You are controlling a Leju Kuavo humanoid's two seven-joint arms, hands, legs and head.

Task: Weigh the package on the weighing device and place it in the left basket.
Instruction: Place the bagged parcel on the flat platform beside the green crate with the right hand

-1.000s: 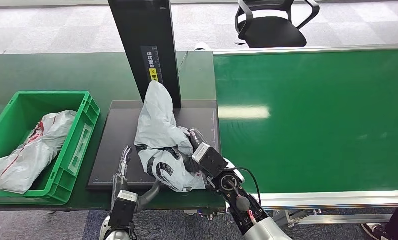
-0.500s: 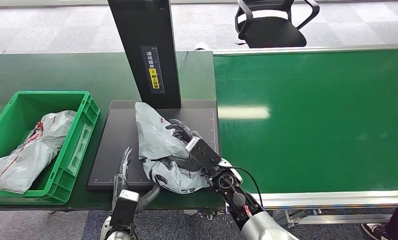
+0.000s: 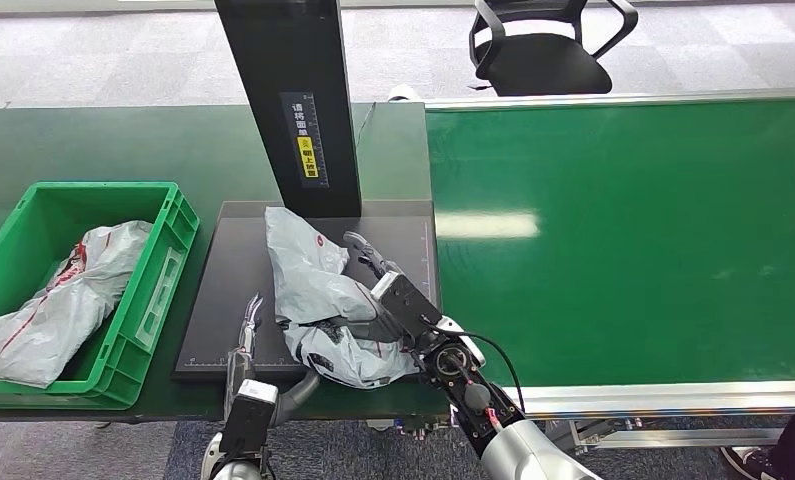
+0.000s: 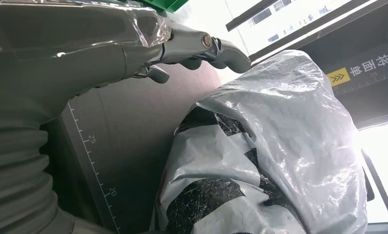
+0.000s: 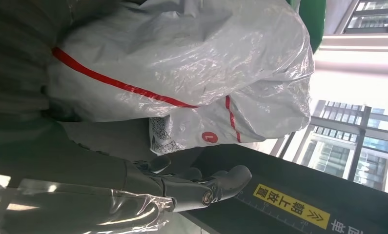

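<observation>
Scale platform (image 3: 223,300): your landmark. On it, the package (image 3: 318,300), with the scale's upright column (image 3: 288,100) behind. Left of it, the basket (image 3: 123,340) holding another bag (image 3: 63,300). Right of it, the conveyor belt (image 3: 623,240); office chair (image 3: 543,45) beyond.

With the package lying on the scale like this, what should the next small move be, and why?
Probably draw the right robot hand back off the package: the package lies on the black scale plate, and its fingers look spread beside it, so contact might skew the reading. The left robot hand hovers apart, beside it.
</observation>
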